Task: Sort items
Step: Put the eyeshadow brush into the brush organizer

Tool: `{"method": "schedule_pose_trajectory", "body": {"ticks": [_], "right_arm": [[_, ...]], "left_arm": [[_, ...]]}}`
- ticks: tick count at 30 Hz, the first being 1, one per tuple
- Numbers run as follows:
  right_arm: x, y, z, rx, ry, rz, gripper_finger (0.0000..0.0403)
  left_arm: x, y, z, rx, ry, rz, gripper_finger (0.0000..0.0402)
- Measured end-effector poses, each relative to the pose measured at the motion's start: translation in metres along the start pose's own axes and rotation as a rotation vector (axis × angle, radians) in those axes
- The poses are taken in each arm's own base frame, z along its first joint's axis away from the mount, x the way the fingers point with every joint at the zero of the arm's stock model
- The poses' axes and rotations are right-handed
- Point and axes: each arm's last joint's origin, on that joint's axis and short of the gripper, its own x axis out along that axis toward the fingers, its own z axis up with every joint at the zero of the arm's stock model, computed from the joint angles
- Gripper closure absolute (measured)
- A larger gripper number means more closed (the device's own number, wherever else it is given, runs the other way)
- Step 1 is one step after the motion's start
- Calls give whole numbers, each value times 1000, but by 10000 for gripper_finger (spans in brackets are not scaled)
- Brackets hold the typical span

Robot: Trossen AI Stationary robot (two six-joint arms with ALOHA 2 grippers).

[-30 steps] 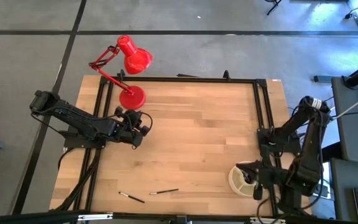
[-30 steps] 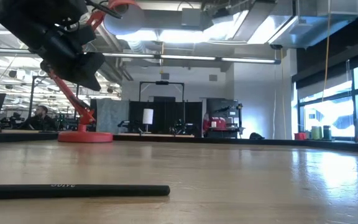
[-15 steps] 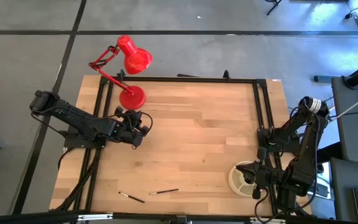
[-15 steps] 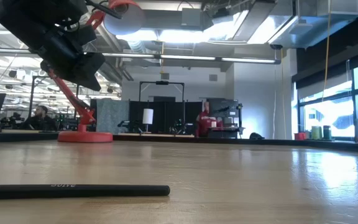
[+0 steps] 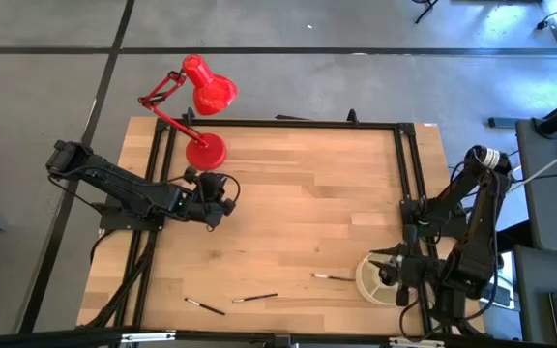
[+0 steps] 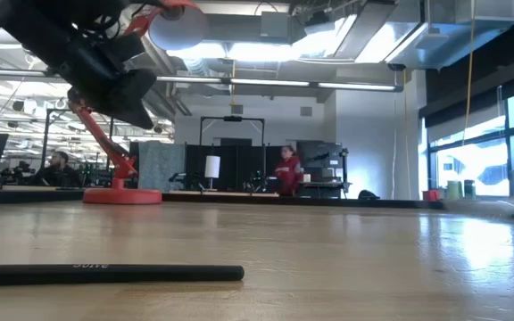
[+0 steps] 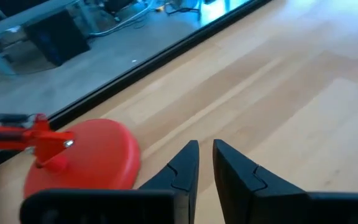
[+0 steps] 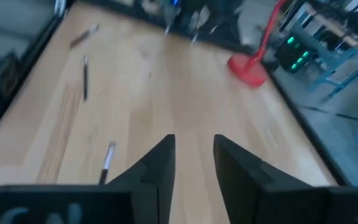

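A thin brush (image 5: 332, 277) with a silver ferrule lies flat on the wooden table just left of the round cream dish (image 5: 364, 280); it also shows in the right wrist view (image 8: 107, 158). Two more black brushes (image 5: 204, 306) (image 5: 256, 298) lie near the table's near edge; one handle (image 6: 105, 272) fills the low view's foreground. My right gripper (image 5: 387, 273) (image 8: 194, 155) hangs over the dish, open, with nothing between its fingers. My left gripper (image 5: 222, 193) (image 7: 205, 155) hovers near the red lamp's base, its fingers a narrow gap apart and empty.
The red desk lamp (image 5: 204, 150) stands at the table's far left corner; its base (image 7: 92, 165) lies just before my left gripper. A black frame rail (image 5: 288, 124) runs round the table top. Bare wood lies between the arms. A person in red (image 6: 286, 169) stands far behind.
A brush now lies on the table just left of the cream dish, where none lay half a second ago. My right arm has sunk a little over the dish. The two brushes at the near edge have stayed where they were.
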Motion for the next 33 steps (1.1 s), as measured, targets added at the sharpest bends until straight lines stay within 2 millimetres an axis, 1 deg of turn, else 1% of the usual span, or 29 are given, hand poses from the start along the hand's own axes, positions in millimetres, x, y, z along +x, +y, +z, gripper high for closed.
{"method": "schedule_pose_trajectory", "body": {"ticks": [3, 5, 7, 9, 12, 14, 17, 20, 23, 25, 28, 31, 33], "right_arm": [[3, -15, 10, 85, -86, -74, 302], [10, -28, 18, 172, -101, -126, 309], [24, -42, 24, 266, -33, -157, 316], [41, -53, 28, 355, 74, -165, 321], [67, -66, 30, 456, 216, -174, 322], [81, -70, 30, 495, 282, -182, 321], [100, -69, 31, 512, 336, -166, 320], [115, -59, 32, 487, 374, -72, 320], [131, -37, 32, 422, 421, 100, 320], [143, -16, 29, 387, 447, 212, 320], [162, 17, 21, 382, 471, 367, 320], [180, 50, 6, 391, 500, 482, 320], [190, 68, -3, 388, 524, 491, 320]], "left_arm": [[0, -5, 4, 38, 0, -57, 358], [0, -10, 7, 88, 5, -135, 358], [-1, -18, 12, 155, 17, -274, 358], [-2, -26, 18, 194, 31, -478, 355], [-5, -38, 25, 184, 29, -766, 346], [-10, -46, 21, 203, 67, -892, 337], [-19, -65, 11, 231, 158, -1003, 321], [-35, -89, -1, 269, 216, -1064, 306], [-55, -115, -11, 317, 212, -1079, 293], [-68, -130, -17, 347, 189, -1066, 289], [-83, -146, -26, 382, 172, -1059, 286], [-97, -156, -37, 389, 183, -1046, 287], [-105, -158, -45, 372, 197, -1019, 288]]}}
